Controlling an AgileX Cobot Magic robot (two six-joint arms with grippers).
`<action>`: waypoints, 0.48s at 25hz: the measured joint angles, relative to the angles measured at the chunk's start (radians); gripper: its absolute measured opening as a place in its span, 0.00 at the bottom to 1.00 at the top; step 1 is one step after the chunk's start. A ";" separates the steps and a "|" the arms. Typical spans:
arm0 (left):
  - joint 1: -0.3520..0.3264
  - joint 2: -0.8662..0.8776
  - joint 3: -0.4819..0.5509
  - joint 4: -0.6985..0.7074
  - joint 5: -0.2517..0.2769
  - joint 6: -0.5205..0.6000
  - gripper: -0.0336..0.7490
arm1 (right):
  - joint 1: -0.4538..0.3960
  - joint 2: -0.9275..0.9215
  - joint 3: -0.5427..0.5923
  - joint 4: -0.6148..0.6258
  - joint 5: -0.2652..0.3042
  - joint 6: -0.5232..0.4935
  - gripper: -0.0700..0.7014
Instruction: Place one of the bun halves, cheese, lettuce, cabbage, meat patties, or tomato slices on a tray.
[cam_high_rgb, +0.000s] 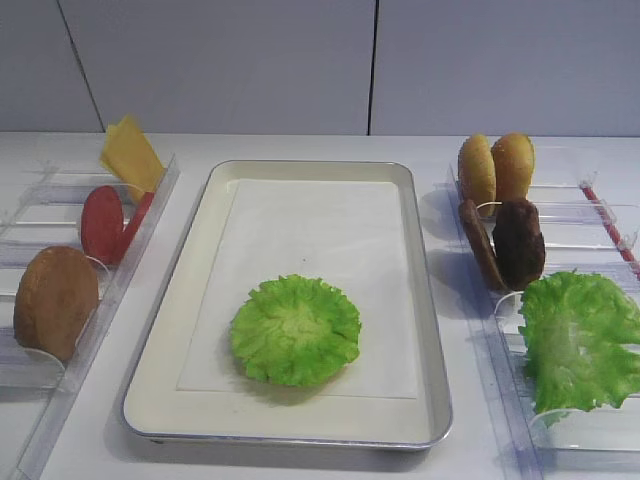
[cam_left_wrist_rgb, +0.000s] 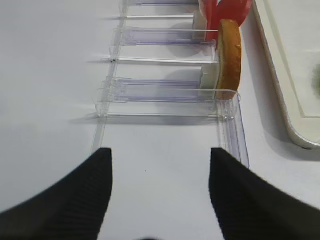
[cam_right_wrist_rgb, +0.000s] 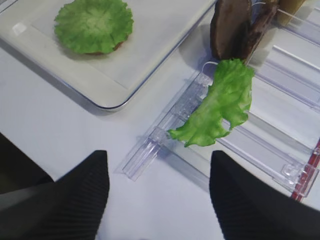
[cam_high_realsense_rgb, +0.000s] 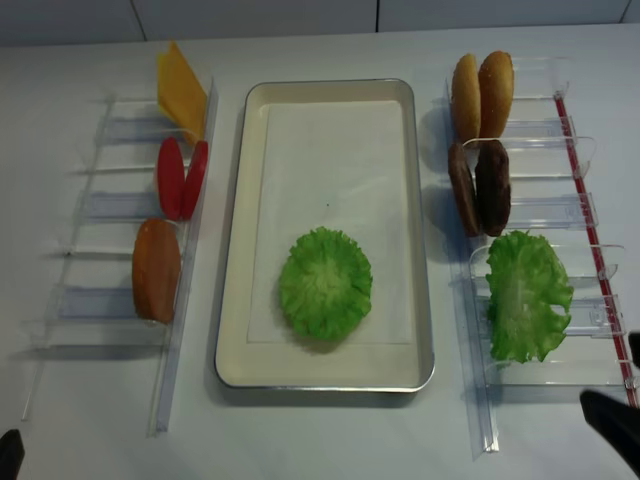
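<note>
Both grippers hang above the white table with jaws spread wide and nothing between them: the right gripper (cam_right_wrist_rgb: 159, 197) near the loose leaf (cam_right_wrist_rgb: 220, 102), the left gripper (cam_left_wrist_rgb: 160, 195) near a bun (cam_left_wrist_rgb: 229, 57). The lettuce (cam_high_rgb: 296, 331) lies on another piece of food on the tray (cam_high_rgb: 420, 300).

You see a silvery metal tray (cam_high_rgb: 432, 330) with a matt white paper liner (cam_high_rgb: 300, 240), clear glossy plastic bins (cam_right_wrist_rgb: 280, 125), a ruffled lettuce (cam_high_rgb: 296, 331), rough dark meat patties (cam_high_rgb: 518, 243), and a smooth matt white surface (cam_high_rgb: 90, 440).
</note>
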 joint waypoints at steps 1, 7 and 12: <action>0.000 0.000 0.000 0.000 0.000 0.000 0.57 | 0.000 -0.026 0.017 0.009 0.007 -0.012 0.71; 0.000 0.000 0.000 0.000 0.000 0.000 0.57 | 0.000 -0.165 0.085 0.051 0.054 -0.055 0.71; 0.000 0.000 0.000 0.000 0.000 0.000 0.57 | 0.000 -0.285 0.089 0.055 0.059 -0.086 0.71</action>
